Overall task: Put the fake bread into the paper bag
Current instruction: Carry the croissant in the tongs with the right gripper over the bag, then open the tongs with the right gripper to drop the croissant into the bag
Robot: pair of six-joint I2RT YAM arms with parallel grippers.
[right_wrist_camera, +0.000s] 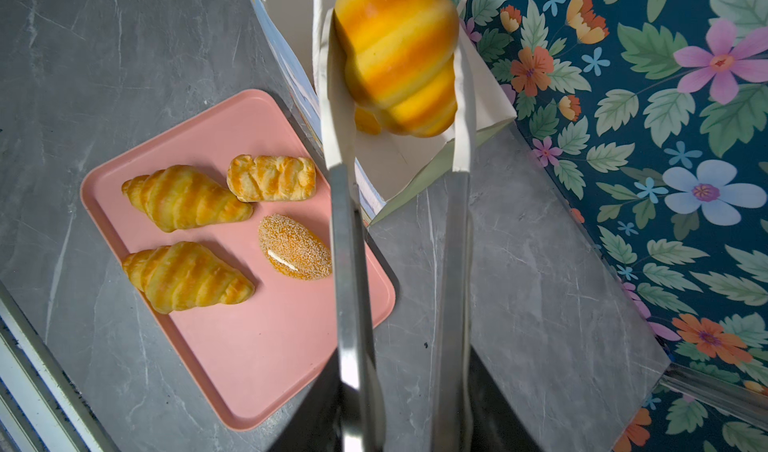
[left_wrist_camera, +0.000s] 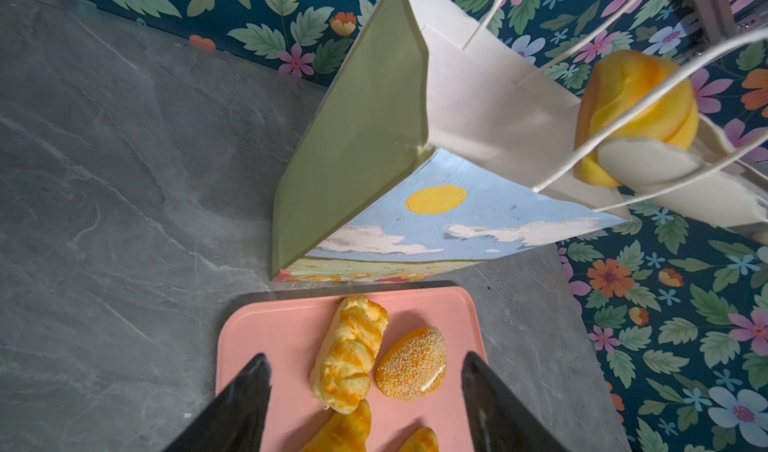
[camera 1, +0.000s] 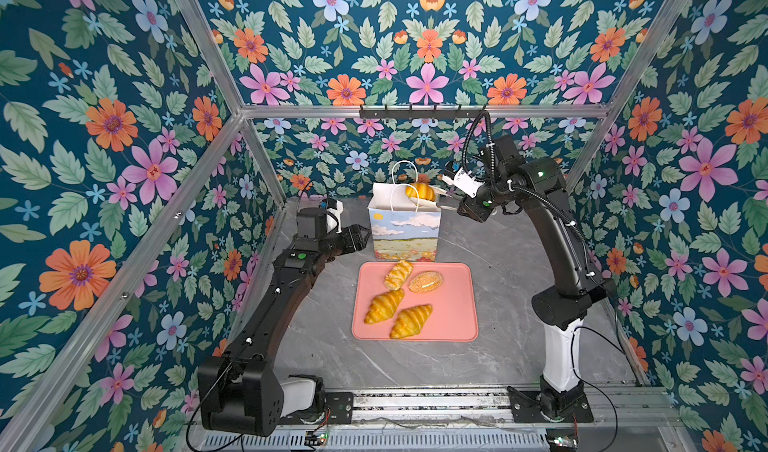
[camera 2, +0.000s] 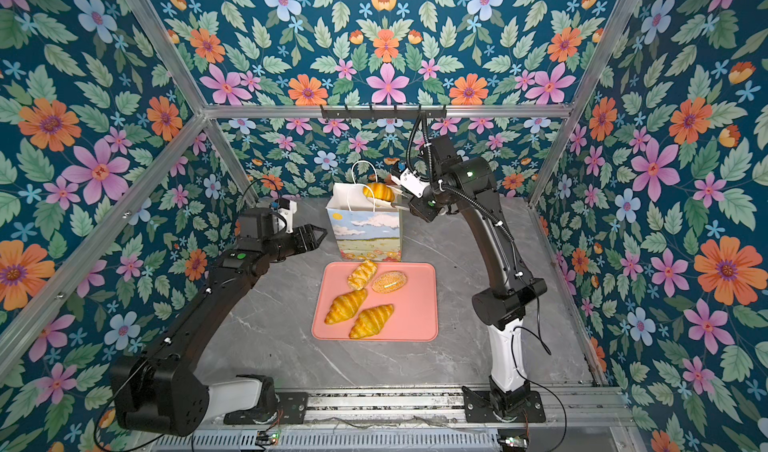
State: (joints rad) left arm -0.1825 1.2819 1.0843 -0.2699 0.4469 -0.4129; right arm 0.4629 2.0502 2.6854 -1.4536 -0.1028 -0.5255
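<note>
Nearest, the pink tray (camera 1: 457, 325) holds four pieces of fake bread not yet bagged: two croissants (camera 1: 384, 306) (camera 1: 410, 321), a braided piece (camera 1: 398, 274) and a speckled bun (camera 1: 424, 281) at its far end. Just beyond the tray stands the paper bag (camera 1: 405, 234), upright and open.

To the bag's left, the left gripper (camera 2: 318, 235) hangs with fingers spread and holds nothing. Over the bag's mouth, the right gripper (right_wrist_camera: 397, 55) pinches a striped bun (camera 1: 420, 191) between its white pads, ready to drop. A yellow scrap (right_wrist_camera: 368, 120) shows below it inside the bag, probably a piece already placed. So the job looks about a third done.

The tabletop (camera 1: 519, 263) is grey and marble-patterned. Flowered wallpaper (camera 1: 124, 138) in a metal frame (camera 1: 291, 111) surrounds it, with a black hook rail (camera 1: 419, 112) on the far side.
</note>
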